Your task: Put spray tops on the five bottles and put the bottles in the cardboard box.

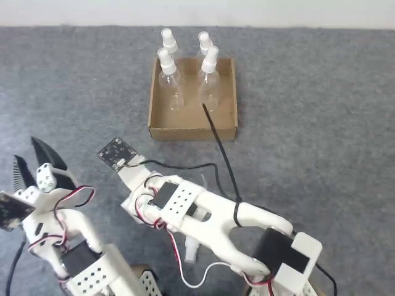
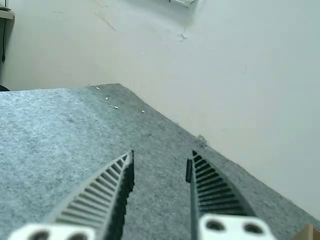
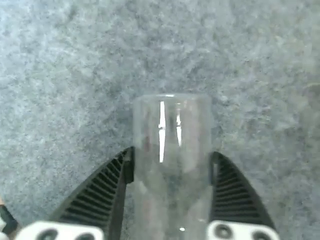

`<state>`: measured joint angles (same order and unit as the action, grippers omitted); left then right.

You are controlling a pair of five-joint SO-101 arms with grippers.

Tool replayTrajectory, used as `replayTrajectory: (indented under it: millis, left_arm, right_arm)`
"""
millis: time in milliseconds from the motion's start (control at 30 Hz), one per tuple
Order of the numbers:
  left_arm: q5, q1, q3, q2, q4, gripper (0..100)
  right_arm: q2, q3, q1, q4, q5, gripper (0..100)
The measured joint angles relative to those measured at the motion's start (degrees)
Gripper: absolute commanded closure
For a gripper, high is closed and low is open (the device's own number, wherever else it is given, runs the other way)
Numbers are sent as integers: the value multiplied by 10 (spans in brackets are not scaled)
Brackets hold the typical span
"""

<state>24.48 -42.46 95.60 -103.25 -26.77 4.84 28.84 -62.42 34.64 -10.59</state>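
A clear bottle [image 3: 172,135] lies between the fingers of my right gripper [image 3: 172,153], which is shut on its body just above the grey carpet. The bottle's flat base points away from the camera, and its neck end is hidden. The cardboard box [image 1: 192,131] stands at the far middle of the table and holds several clear bottles with white spray tops, among them one on the left [image 1: 170,80] and one on the right [image 1: 210,80]. My left gripper [image 2: 161,154] is open and holds nothing. It is raised at the near left [image 1: 34,163].
The right arm [image 1: 210,216] stretches across the near middle, and its black cable [image 1: 222,154] runs up towards the box. Grey carpet [image 1: 321,123] covers the table, with a white wall [image 2: 240,75] behind its far edge.
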Motion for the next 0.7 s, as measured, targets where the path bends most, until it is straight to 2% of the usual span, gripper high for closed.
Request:
replayTrajectory:
  millis: [600, 700]
  left_arm:
    - [0, 0, 0, 0, 0, 841]
    - [21, 0, 0, 0, 0, 841]
  right_arm:
    - [-29, 0, 55, 51, 1, 918]
    - [-51, 1, 58, 51, 1, 918]
